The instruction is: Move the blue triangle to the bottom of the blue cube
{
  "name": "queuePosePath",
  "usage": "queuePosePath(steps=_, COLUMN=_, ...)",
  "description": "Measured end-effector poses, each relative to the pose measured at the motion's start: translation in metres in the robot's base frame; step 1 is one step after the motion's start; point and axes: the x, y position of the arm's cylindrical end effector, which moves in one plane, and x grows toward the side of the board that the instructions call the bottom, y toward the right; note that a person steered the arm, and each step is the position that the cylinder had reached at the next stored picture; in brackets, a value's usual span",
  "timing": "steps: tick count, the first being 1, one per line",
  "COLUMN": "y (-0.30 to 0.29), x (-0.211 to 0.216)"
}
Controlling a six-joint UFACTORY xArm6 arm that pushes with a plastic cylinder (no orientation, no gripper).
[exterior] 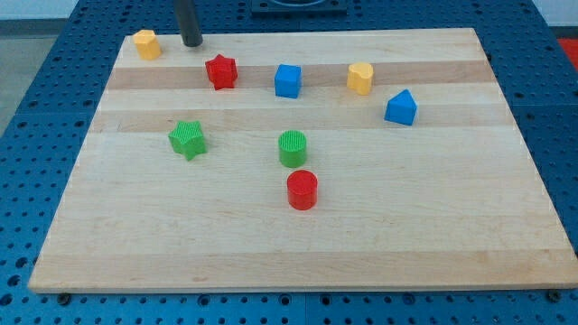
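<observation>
The blue triangle (401, 107) lies at the view's upper right on the wooden board (452, 217). The blue cube (287, 80) sits near the top middle, left of the triangle and slightly higher. My tip (192, 42) touches the board at its top edge, far left of both blue blocks, between the yellow block and the red star.
A yellow block (146, 43) sits at the top left corner. A red star (220, 71) lies left of the blue cube, a yellow heart (360, 78) right of it. A green star (188, 139), a green cylinder (293, 148) and a red cylinder (302, 190) lie mid-board.
</observation>
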Motion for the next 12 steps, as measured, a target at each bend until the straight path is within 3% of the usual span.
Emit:
queuePosePath(steps=4, y=0.132, x=0.039)
queuePosePath(steps=8, y=0.318, x=0.059)
queuePosePath(steps=9, y=0.352, x=0.085)
queuePosePath(steps=12, y=0.379, x=0.179)
